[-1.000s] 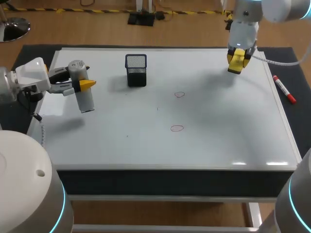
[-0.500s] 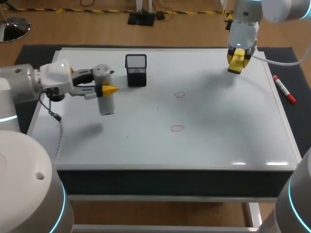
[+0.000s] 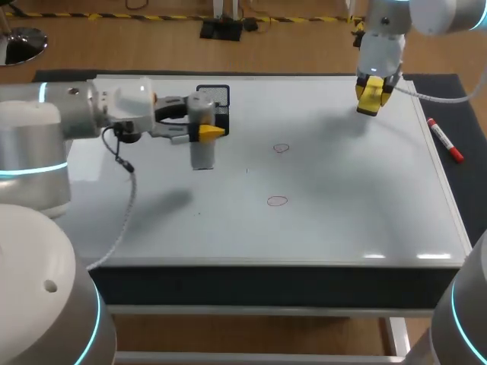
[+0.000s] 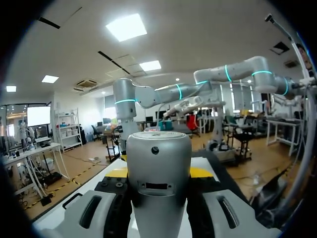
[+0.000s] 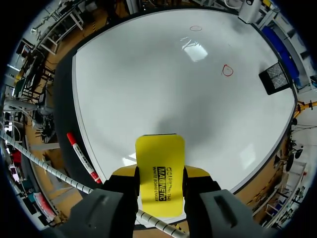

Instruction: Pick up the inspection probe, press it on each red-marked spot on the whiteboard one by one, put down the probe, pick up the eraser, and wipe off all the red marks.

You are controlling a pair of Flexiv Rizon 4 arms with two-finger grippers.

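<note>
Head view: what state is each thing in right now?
inspection probe: gripped, lifted off the whiteboard.
left gripper: shut on the inspection probe.
eraser: gripped, held above the whiteboard.
right gripper: shut on the eraser.
red marks: both unwiped.
red marker: lying beside the whiteboard.

A: Entry heading: what sort of place?

B: Robotics laboratory, test station.

A: Grounds?

B: Item one: left arm (image 3: 68,122) and right arm (image 3: 384,34), grey-white, with cyan light rings at the joints. Item two: one table (image 3: 266,283) bearing a whiteboard (image 3: 342,198) laid flat on a dark mat (image 3: 53,80). Item three: an exposed cable (image 3: 122,205) hanging from the left arm. Item four: red marker (image 3: 444,141), black mesh holder (image 3: 217,93).
</note>
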